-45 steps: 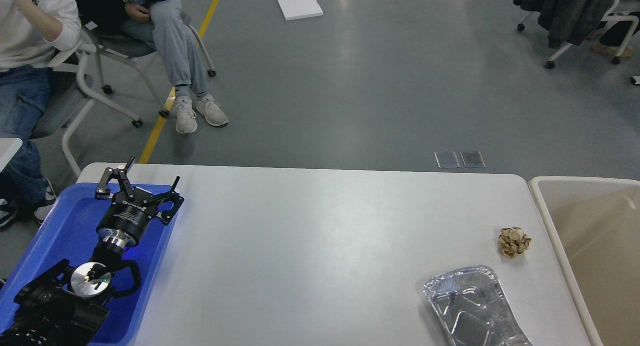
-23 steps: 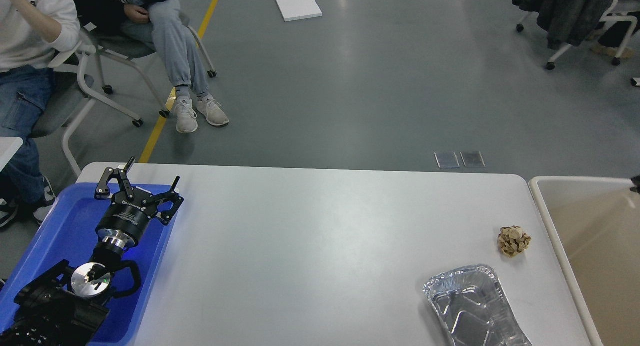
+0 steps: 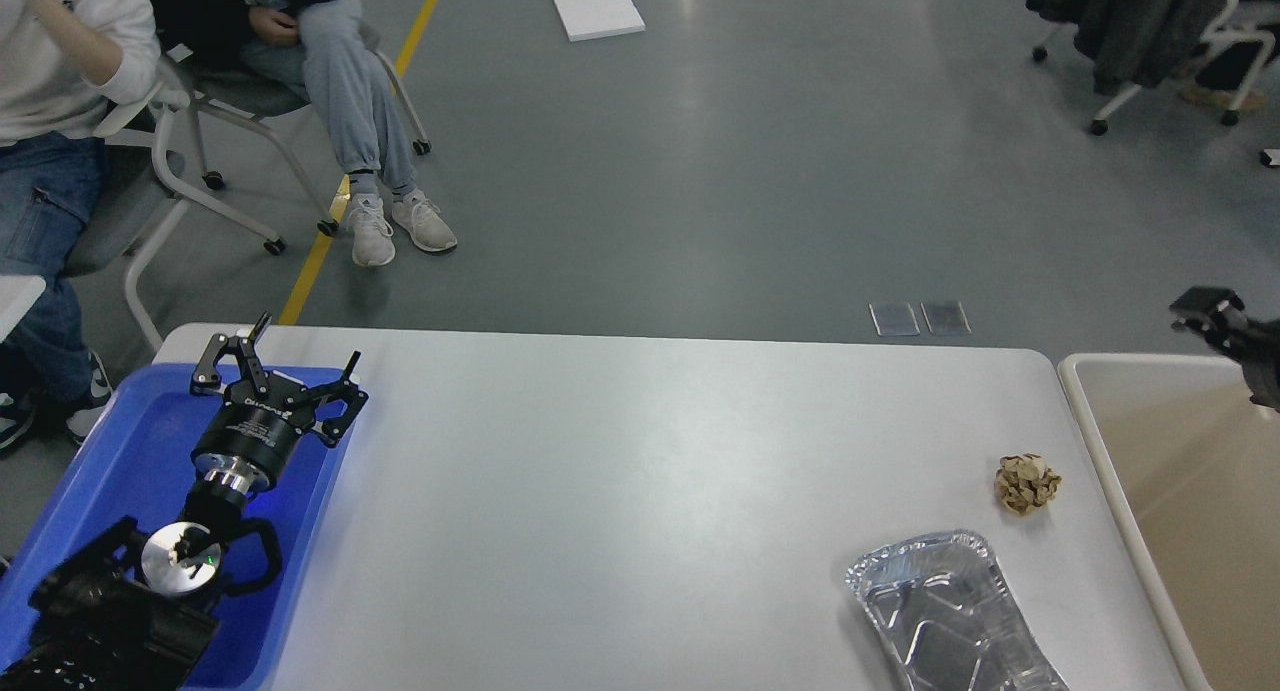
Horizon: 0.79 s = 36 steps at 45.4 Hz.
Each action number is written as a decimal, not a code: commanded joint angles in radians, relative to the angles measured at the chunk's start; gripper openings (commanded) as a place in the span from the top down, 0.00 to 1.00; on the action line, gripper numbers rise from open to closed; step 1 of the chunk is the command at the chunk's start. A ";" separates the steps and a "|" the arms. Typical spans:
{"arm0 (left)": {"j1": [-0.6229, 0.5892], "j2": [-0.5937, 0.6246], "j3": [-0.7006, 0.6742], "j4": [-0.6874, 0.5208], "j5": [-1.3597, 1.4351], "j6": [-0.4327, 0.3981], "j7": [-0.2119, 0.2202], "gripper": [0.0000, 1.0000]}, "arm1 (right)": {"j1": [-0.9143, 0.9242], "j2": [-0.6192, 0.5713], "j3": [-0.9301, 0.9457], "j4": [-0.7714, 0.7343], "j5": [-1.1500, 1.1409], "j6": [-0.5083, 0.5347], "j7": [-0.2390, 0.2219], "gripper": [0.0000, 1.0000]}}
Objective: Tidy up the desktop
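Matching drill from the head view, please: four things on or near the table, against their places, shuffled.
Things:
1. crumpled brown paper ball
2. crinkled silver foil tray
3. left pincer
4. beige rectangular bin

Places:
A. over the blue plastic tray
B. beyond the white desktop's right edge
C. desktop's near right corner
D. desktop's right side, beyond the foil

Pairs: 1-D, 2-C, 3-A, 4-B

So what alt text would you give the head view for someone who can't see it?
A white desktop holds a crumpled paper ball and a foil tray near a beige bin. The left gripper hangs open over a blue tray.
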 commanded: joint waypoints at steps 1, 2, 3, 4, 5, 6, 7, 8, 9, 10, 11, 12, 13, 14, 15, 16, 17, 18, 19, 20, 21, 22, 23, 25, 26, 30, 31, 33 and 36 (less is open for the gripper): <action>0.000 0.000 0.000 0.000 0.000 0.000 0.000 0.00 | 0.274 0.186 -0.297 0.102 -0.019 0.178 -0.002 0.00; 0.000 0.000 0.000 0.000 0.000 0.000 0.000 0.00 | 0.291 0.215 -0.314 0.102 -0.019 0.213 -0.002 0.00; 0.000 0.000 0.000 0.000 0.000 0.000 0.000 0.00 | 0.308 0.241 -0.333 0.102 -0.016 0.250 -0.002 0.00; 0.000 0.000 0.000 0.000 0.000 0.000 0.000 0.00 | 0.323 0.267 -0.343 0.102 -0.015 0.290 -0.002 0.00; 0.000 0.000 0.000 0.000 0.000 0.000 0.000 0.00 | 0.339 0.290 -0.351 0.102 -0.013 0.327 -0.002 0.00; 0.000 0.000 0.000 0.000 0.000 0.000 0.000 0.00 | 0.351 0.315 -0.353 0.103 -0.010 0.362 -0.002 0.00; 0.000 0.000 0.000 0.000 0.000 0.000 0.000 0.00 | 0.360 0.336 -0.351 0.103 -0.007 0.396 -0.002 0.00; 0.000 0.000 0.000 0.000 0.000 0.000 0.000 0.00 | 0.368 0.356 -0.348 0.106 -0.004 0.423 -0.002 0.00; 0.000 0.000 0.000 0.000 0.000 0.000 0.000 0.00 | 0.376 0.376 -0.347 0.109 -0.002 0.449 -0.002 0.00; 0.000 0.000 0.000 0.000 0.000 0.000 0.000 0.00 | 0.389 0.397 -0.342 0.117 -0.001 0.477 -0.002 0.00; 0.000 0.000 0.000 0.000 0.000 0.000 0.000 0.00 | 0.402 0.410 -0.336 0.123 -0.001 0.496 -0.002 0.00; 0.000 0.000 0.000 0.000 0.000 0.000 0.000 0.00 | 0.414 0.419 -0.324 0.128 -0.001 0.514 -0.002 0.00; 0.000 0.000 0.000 0.000 0.000 0.000 0.000 0.00 | 0.426 0.425 -0.310 0.134 -0.001 0.529 0.000 0.00; 0.000 0.000 0.000 0.000 0.000 0.000 0.000 0.00 | 0.437 0.430 -0.296 0.139 -0.002 0.549 -0.002 0.00; 0.000 0.000 0.000 0.000 0.000 0.000 0.000 0.00 | 0.445 0.430 -0.284 0.143 -0.002 0.569 0.000 0.00; 0.000 0.000 0.000 0.000 0.000 0.000 0.000 0.00 | 0.452 0.431 -0.273 0.146 -0.002 0.589 -0.002 0.00; 0.000 0.000 0.000 0.000 0.000 0.000 0.000 0.00 | 0.457 0.431 -0.264 0.149 -0.002 0.609 -0.002 0.00; 0.000 0.000 0.000 0.000 0.000 0.000 0.000 0.00 | 0.461 0.433 -0.252 0.149 -0.002 0.630 0.000 0.00; 0.000 0.000 0.000 0.000 0.000 0.000 0.000 0.00 | 0.465 0.434 -0.239 0.151 -0.002 0.653 0.000 0.00; 0.000 0.000 0.000 0.000 0.000 0.000 0.000 0.00 | 0.468 0.434 -0.223 0.151 -0.002 0.676 0.000 0.00; 0.000 0.000 0.000 0.000 0.000 0.000 0.000 0.00 | 0.469 0.434 -0.209 0.151 -0.002 0.701 0.000 0.00; 0.000 0.000 0.000 0.000 0.000 0.000 0.000 0.00 | 0.472 0.436 -0.186 0.152 -0.002 0.753 0.000 0.00; 0.000 0.000 0.000 0.000 0.000 0.000 0.000 0.00 | 0.475 0.438 -0.178 0.151 -0.002 0.776 0.000 0.00; 0.000 0.000 0.000 0.000 0.000 0.000 0.000 0.00 | 0.481 0.447 -0.167 0.152 -0.002 0.819 0.000 0.00; 0.000 0.000 0.000 0.000 0.000 0.000 0.000 0.00 | 0.484 0.456 -0.164 0.152 -0.002 0.836 0.000 0.00; 0.000 0.000 0.000 0.000 0.000 0.000 0.000 0.00 | 0.489 0.500 -0.164 0.152 -0.004 0.864 -0.002 0.00; 0.000 0.000 0.000 0.000 0.000 0.000 0.000 0.00 | 0.494 0.508 -0.166 0.152 -0.007 0.864 -0.002 0.00; 0.000 0.000 0.000 0.000 0.000 0.000 0.000 0.00 | 0.503 0.520 -0.170 0.152 -0.016 0.870 -0.002 0.00; 0.000 0.000 0.000 0.000 0.000 0.000 0.000 0.00 | 0.514 0.525 -0.175 0.151 -0.019 0.872 -0.002 0.00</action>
